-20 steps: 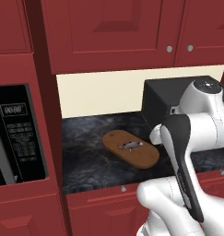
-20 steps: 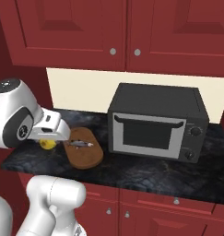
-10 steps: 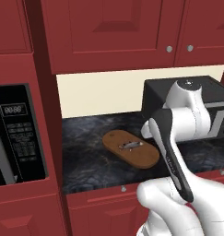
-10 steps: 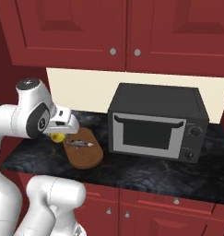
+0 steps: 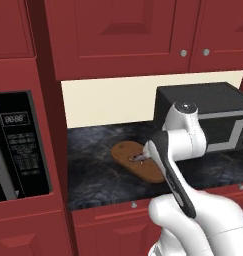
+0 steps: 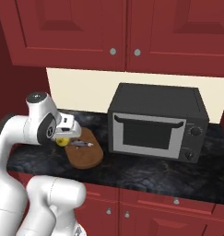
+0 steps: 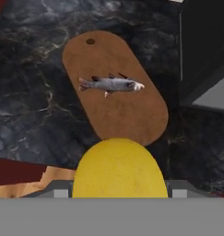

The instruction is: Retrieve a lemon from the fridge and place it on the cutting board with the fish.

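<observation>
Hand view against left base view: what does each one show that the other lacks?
Hand view alone: the lemon, large and yellow, held in the tool just short of the cutting board's near end. Left base view alone: the wall oven's display panel and the red upper cabinets. Both: the cutting board with the fish on the dark counter.

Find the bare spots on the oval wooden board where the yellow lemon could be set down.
On the oval brown wooden cutting board, the slim grey fish lies across the middle. Bare wood lies between the fish and the end nearest the round yellow lemon, and between the fish and the hanging-hole end. The middle is crowded.
</observation>
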